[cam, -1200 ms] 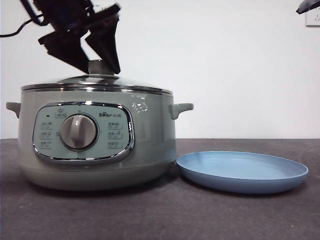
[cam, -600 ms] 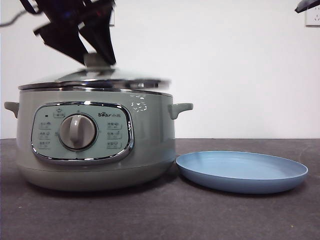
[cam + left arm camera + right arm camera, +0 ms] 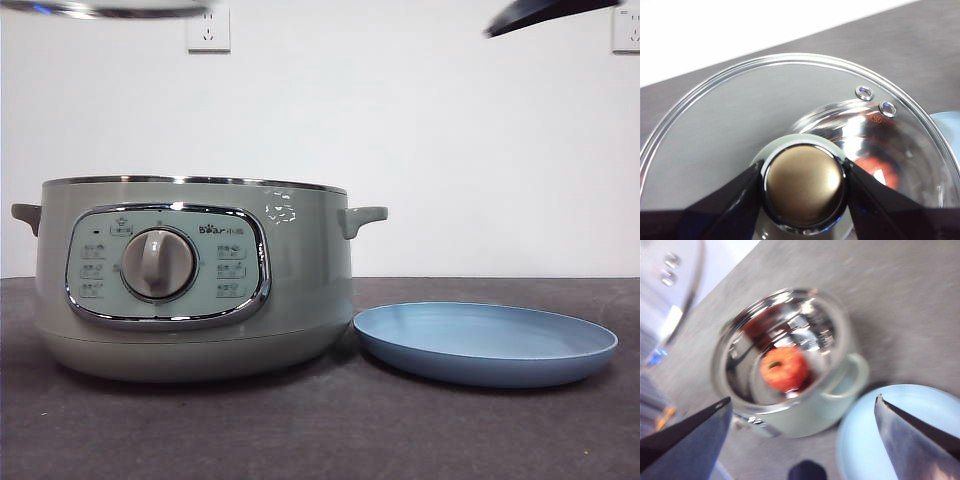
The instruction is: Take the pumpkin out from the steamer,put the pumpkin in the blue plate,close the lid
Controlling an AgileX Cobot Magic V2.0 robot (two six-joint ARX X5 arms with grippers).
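The sage-green steamer [image 3: 190, 280] stands open at the table's left. The orange pumpkin [image 3: 785, 367] sits inside it, seen in the right wrist view; the pot's wall hides it in the front view. My left gripper [image 3: 804, 182] is shut on the knob of the glass lid [image 3: 730, 115] and holds it high above the pot. Only the lid's rim [image 3: 110, 8] shows at the front view's top left. My right gripper [image 3: 802, 399] is open and empty, high above the steamer [image 3: 790, 420] and the blue plate [image 3: 875, 440]. The blue plate [image 3: 485, 340] lies empty right of the pot.
A dark tip of the right arm [image 3: 545, 12] shows at the front view's top right. Wall sockets [image 3: 207, 28] are on the white wall behind. The table is dark grey.
The left gripper has lifted the lid off the steamer and up almost out of the front view. The right arm's tip has come further into the top right corner.
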